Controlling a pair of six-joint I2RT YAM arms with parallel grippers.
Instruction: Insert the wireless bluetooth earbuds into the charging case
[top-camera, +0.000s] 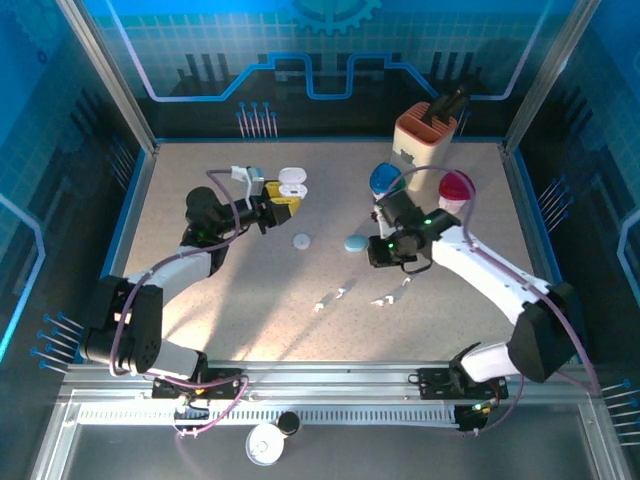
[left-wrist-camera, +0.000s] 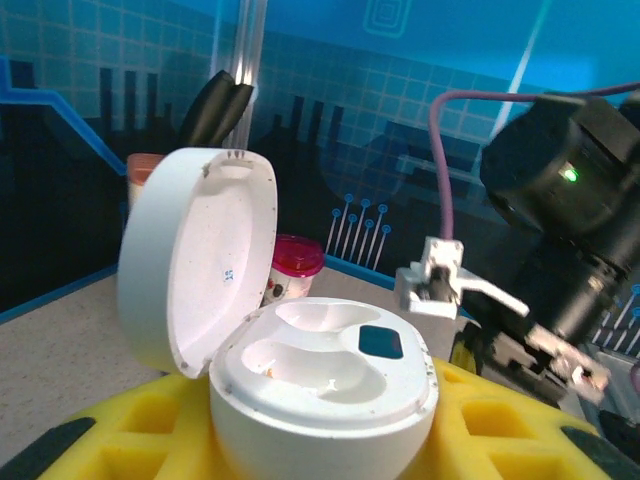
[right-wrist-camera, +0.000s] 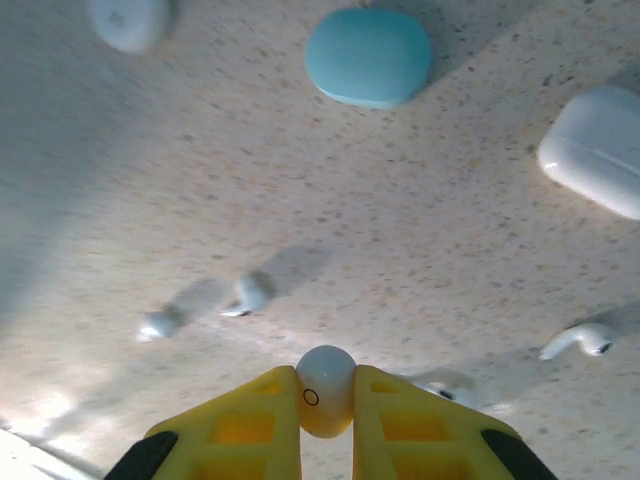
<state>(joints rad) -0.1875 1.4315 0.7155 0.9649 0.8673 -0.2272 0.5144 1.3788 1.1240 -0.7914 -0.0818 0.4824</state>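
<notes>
Earbud (right-wrist-camera: 326, 382) gripped by right pincer (right-wrist-camera: 326, 402) is best lowered into open charging case (left-wrist-camera: 325, 385) clamped in left pincer (left-wrist-camera: 320, 440).

Earbuds, total six: five loose earbuds (right-wrist-camera: 248, 295) on the tabletop (top-camera: 250, 300), plus one white earbud (right-wrist-camera: 326, 388) gripped in the right tool (right-wrist-camera: 326, 378).
Charging cases, total four: one open white case (left-wrist-camera: 320, 380), one round white case (top-camera: 302, 240), one blue case (top-camera: 355, 243), one oblong white case (right-wrist-camera: 597, 150).
Tubs, total two: one blue-lidded tub (top-camera: 381, 178), one red-lidded tub (top-camera: 457, 186).
</notes>
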